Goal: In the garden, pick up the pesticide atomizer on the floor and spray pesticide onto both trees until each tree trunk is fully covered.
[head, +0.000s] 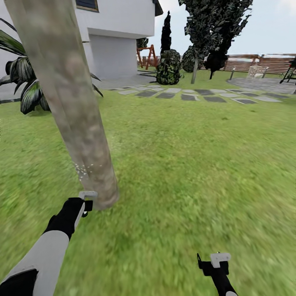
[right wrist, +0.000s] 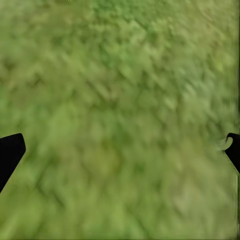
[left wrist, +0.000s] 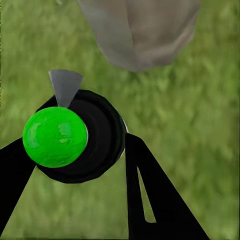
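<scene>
Clamped between the left gripper's (left wrist: 80,150) two black fingers in the left wrist view sits the atomizer (left wrist: 75,137): a round black body with a bright green cap and a grey wedge of nozzle pointing at the trunk's (left wrist: 140,30) foot just beyond. From the head camera that bottle is hidden; there the left gripper (head: 87,201) shows just beside the trunk (head: 70,102) base, with a scatter of pale specks on the bark a little above it. Well to the right of the trunk, the right gripper (head: 216,263) hangs over bare grass (head: 185,164). Its wrist camera shows the fingertips (right wrist: 10,152) spread wide apart with nothing between them but blurred grass (right wrist: 120,120). Far behind the trunk lie grey stepping stones (head: 197,93), a white house (head: 119,28) and a second tree (head: 201,41).
</scene>
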Robot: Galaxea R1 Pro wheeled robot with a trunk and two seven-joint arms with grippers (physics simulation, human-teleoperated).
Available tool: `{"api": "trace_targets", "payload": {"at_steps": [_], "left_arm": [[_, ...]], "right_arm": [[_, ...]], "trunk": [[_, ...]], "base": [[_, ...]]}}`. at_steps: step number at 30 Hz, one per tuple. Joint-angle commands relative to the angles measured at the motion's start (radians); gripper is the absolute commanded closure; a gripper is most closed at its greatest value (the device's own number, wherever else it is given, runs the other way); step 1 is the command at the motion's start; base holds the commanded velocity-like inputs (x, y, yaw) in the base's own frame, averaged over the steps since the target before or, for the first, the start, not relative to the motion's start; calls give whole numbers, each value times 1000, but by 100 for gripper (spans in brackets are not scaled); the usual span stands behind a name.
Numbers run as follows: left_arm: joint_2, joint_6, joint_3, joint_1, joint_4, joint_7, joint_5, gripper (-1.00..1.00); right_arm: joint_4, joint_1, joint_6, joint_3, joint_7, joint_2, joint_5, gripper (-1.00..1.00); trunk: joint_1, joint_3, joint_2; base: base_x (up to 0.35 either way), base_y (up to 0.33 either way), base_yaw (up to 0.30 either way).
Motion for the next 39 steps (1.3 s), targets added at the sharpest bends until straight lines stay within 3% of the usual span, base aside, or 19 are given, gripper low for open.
{"api": "trace_targets", "payload": {"at_steps": [1,13,29,39], "left_arm": [[1,5,1,-1,-1,3,3,100],[1,7,-1,0,0,2,1,100],[-6,7,-3,0,0,2,3,100],[-8,7,-3,0,0,2,3,100]], "right_arm": [[1,-1,-2,-3,-6,0,11,-100],[1,-1,-2,-3,-7,0,11,-100],[1,-1,-2,-3,-7,0,11,-100],[1,-1,-2,-3,-7,0,11,-100]], "trunk": [[0,-1,0],[0,-1,0],[0,-1,0],[0,-1,0]], "base": [[9,-276,153],[1,-277,261],[138,-261,16],[164,-246,242]]}}
